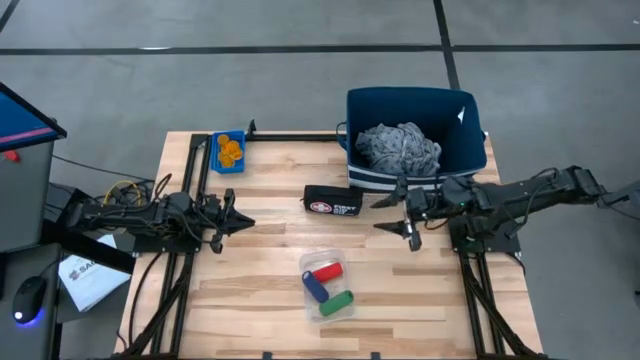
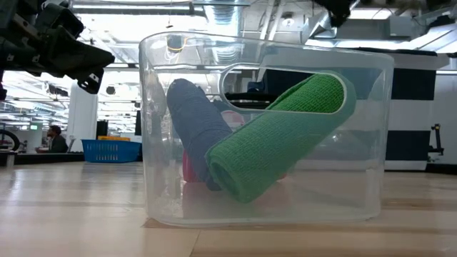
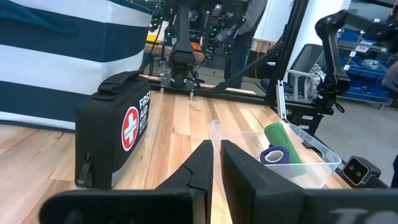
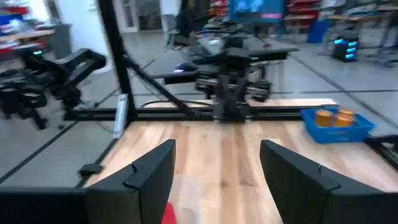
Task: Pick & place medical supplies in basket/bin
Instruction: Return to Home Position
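Sitting in one clear tub (image 1: pixel 312 258): three rolls (image 1: pixel 316 288), red, blue, green.

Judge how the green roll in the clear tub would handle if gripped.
The green roll looks like wound woven fabric, so it probably squashes slightly and resists slipping. Being cylindrical, it could roll when nudged, though the walls of the clear tub around it would likely stop that.
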